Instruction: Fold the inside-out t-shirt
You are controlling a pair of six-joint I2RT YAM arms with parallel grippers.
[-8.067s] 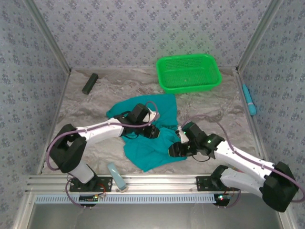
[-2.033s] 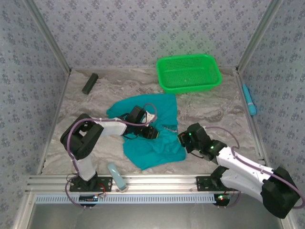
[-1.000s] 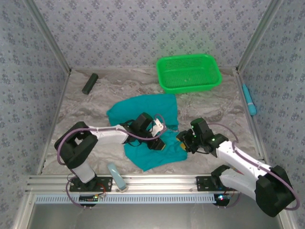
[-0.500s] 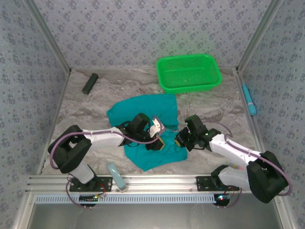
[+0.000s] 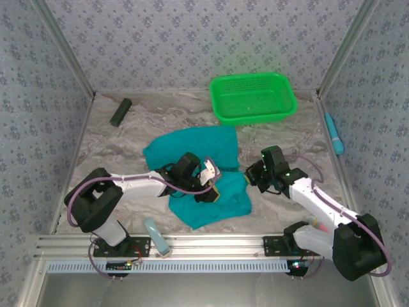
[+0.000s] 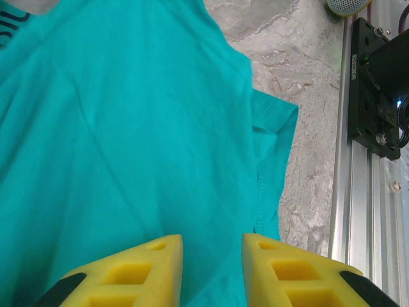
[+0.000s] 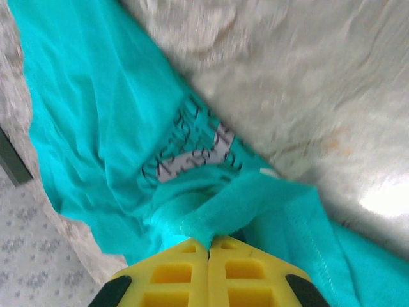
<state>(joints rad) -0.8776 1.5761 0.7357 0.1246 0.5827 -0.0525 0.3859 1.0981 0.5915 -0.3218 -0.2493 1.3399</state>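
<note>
The inside-out t-shirt [image 5: 203, 167], teal and rumpled, lies mid-table between both arms. My left gripper [image 5: 214, 187] hovers above its near half. In the left wrist view the yellow fingers [image 6: 160, 268] of that gripper [image 6: 212, 246] stand a little apart, with teal cloth [image 6: 128, 128] filling the gap and creases running into it. My right gripper [image 5: 250, 176] sits at the shirt's right edge. In the right wrist view this gripper [image 7: 209, 246] is shut on a raised fold of cloth [image 7: 255, 198]. The printed neck label [image 7: 192, 150] shows just beyond it.
A green mesh basket [image 5: 254, 97] stands at the back right. A dark block [image 5: 120, 112] lies back left, a blue stick [image 5: 333, 133] by the right wall, and a pale blue object [image 5: 155, 235] on the front rail. The metal rail [image 6: 370, 96] runs past the shirt's hem.
My right gripper closed on the shirt's edge and moved right and back, drawing the cloth with it. The left gripper shifted only slightly and opened a little wider.
</note>
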